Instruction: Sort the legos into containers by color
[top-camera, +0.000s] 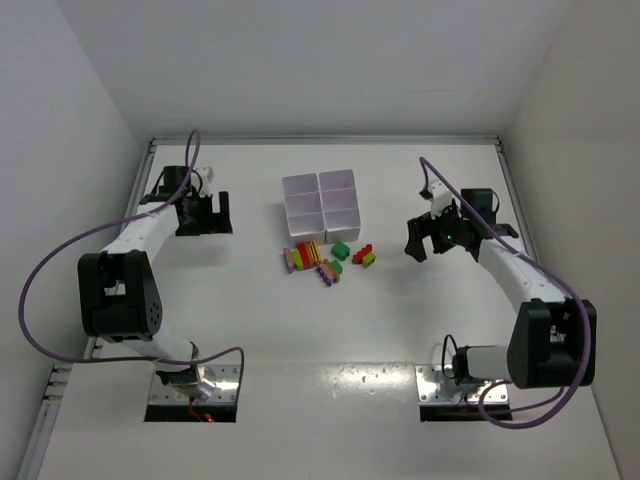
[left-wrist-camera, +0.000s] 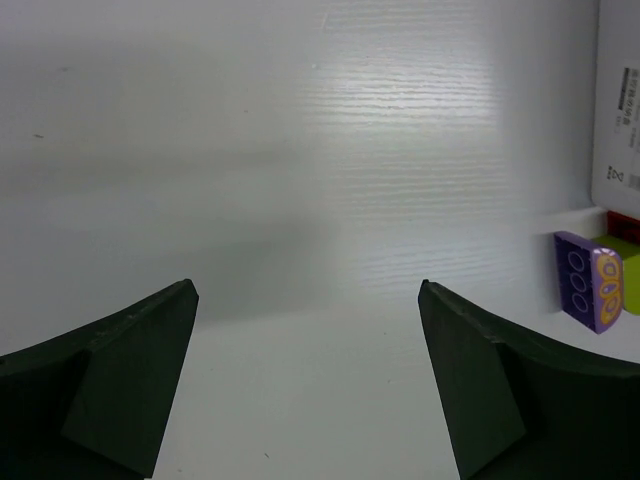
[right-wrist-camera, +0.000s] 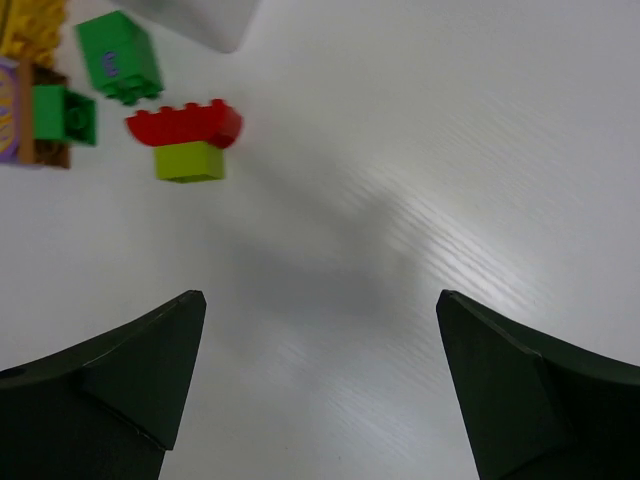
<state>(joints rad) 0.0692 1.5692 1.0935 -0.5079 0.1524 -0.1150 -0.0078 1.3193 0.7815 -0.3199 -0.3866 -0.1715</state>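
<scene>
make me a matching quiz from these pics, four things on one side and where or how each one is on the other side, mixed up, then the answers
Column one
1. white containers
2. red brick in the right wrist view
3. purple brick
4. left gripper

Column two
a. open, holding nothing
b. touching a lime-green brick
c. at the right edge of the left wrist view
d. just beyond the brick pile in the top view

Pairs: 1-d, 2-b, 3-c, 4-a
</scene>
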